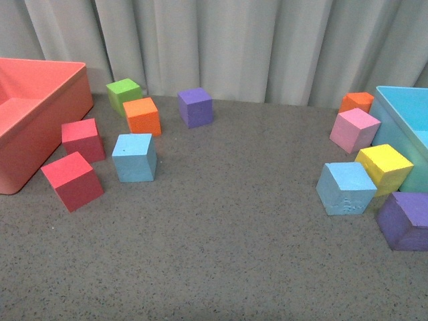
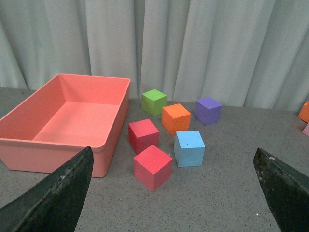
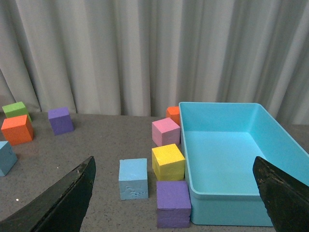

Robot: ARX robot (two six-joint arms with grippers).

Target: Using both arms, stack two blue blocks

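Observation:
One blue block (image 1: 134, 158) lies on the grey table at the left, among red, orange and green cubes; it also shows in the left wrist view (image 2: 189, 148). The other blue block (image 1: 346, 188), with a scuffed front face, lies at the right by a yellow cube; it shows in the right wrist view (image 3: 133, 179). Neither arm shows in the front view. My left gripper (image 2: 176, 193) is open and empty, well short of the left block. My right gripper (image 3: 176, 193) is open and empty, short of the scuffed block.
A salmon bin (image 1: 33, 127) stands at the far left and a turquoise bin (image 1: 401, 114) at the far right. Two red cubes (image 1: 72, 180), an orange cube (image 1: 142, 116), a green cube (image 1: 124, 93) and a purple cube (image 1: 195, 107) surround the left block. Pink (image 1: 354, 130), yellow (image 1: 384, 168) and purple (image 1: 405, 220) cubes crowd the right one.

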